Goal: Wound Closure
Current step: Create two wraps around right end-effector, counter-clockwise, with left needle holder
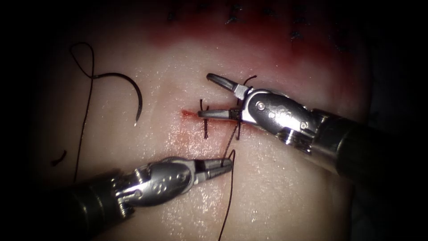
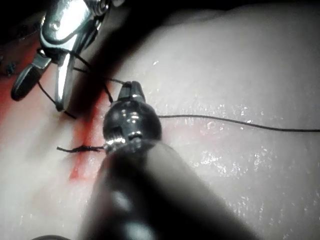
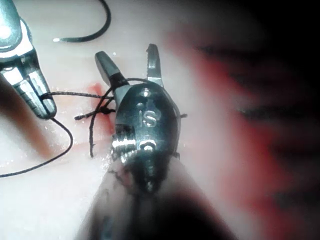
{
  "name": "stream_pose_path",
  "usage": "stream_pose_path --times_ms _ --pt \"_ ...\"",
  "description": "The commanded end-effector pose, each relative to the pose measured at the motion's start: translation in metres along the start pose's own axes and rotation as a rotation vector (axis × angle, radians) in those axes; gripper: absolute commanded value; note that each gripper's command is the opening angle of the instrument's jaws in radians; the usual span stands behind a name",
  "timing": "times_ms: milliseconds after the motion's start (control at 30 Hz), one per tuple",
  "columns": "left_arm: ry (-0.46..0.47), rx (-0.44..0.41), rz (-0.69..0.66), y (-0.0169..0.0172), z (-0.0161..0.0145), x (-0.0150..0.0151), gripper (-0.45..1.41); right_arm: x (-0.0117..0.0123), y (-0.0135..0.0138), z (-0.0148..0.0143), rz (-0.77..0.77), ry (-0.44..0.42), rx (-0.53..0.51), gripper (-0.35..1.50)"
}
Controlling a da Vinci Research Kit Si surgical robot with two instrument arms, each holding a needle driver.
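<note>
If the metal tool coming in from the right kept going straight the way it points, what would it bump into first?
Probably the stitch with its short thread ends: the right tool points left along the cut, its open jaws straddling thread. Farther left lies the needle, free on the tissue. Depth is uncertain.

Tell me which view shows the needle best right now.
The endoscope view: the whole curved needle lies free on the tissue, left of the cut, held by neither tool. The right wrist view catches part of its curve and tip.

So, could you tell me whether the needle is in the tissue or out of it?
Out. The needle lies free on the tissue, left of the cut, whole curve showing, neither tool holding it.
</note>
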Motion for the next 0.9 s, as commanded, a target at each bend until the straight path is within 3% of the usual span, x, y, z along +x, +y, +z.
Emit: stream_pose_path --times_ms 33,200,267,500,600,733,833,900 --pt "0.001 0.001 0.003 -0.0003 0.0005 0.0004 -0.35 -0.0013 -0.0001 0.0008 -0.011 -0.012 0.016 1.2" --pt "0.002 0.014 0.025 -0.0015 -0.0007 0.0023 -0.35 -0.0042 -0.0016 0.0011 -0.047 -0.035 0.068 1.16" --pt "-0.008 0.023 0.033 -0.0022 -0.0015 0.0029 -0.35 -0.0053 -0.0023 0.0011 -0.055 -0.044 0.106 1.05" --pt "-0.039 0.059 0.054 -0.005 -0.0043 0.0035 -0.35 -0.0073 -0.0031 0.0015 -0.067 -0.053 0.148 0.98" --pt "-0.049 0.056 0.093 -0.0063 -0.0038 0.0036 -0.35 -0.0077 -0.0039 0.0018 -0.077 -0.051 0.181 0.95" --pt "-0.034 0.015 0.157 -0.0079 -0.0028 0.0036 -0.35 -0.0081 -0.0044 0.002 -0.084 -0.054 0.217 0.88" --pt "-0.102 -0.108 0.225 -0.0099 -0.0014 0.002 -0.35 -0.008 -0.0043 0.0015 -0.049 -0.004 0.297 0.69" --pt "-0.114 -0.127 0.231 -0.01 -0.0013 0.0017 -0.35 -0.0079 -0.0043 0.0013 -0.043 0.005 0.311 0.63"
